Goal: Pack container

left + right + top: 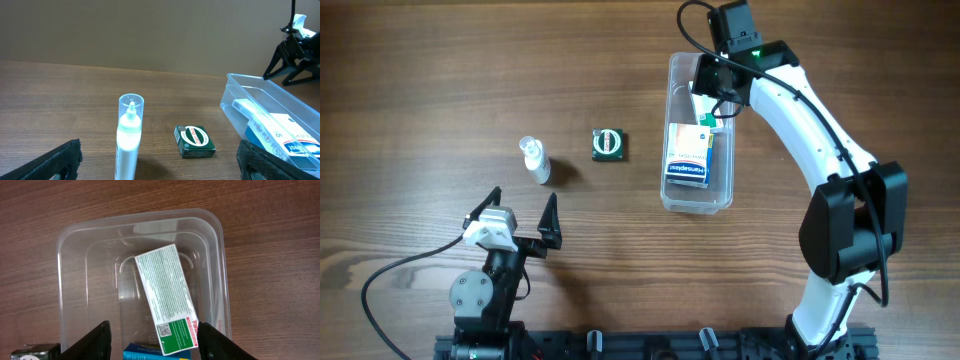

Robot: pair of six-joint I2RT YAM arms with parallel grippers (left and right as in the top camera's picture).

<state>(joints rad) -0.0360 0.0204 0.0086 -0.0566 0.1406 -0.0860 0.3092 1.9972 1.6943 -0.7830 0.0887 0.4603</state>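
Note:
The container (672, 70) is a clear long tub at the middle right of the table. In it lie a blue and white box (688, 158) and a white and green box (706, 112). My right gripper (708, 88) hangs open over the container's far end. In the right wrist view the white and green box (167, 295) lies slanted in the container (140, 221), its lower end resting on the blue box (150, 353), between my open fingers (157, 342). My left gripper (518, 215) is open and empty near the front left.
A small clear bottle with a white body (534, 160) stands left of a small dark green box (609, 145). Both show in the left wrist view, the bottle (129, 140) and the green box (195, 141), ahead of the open left fingers (162, 167), with the container (235, 102) at right.

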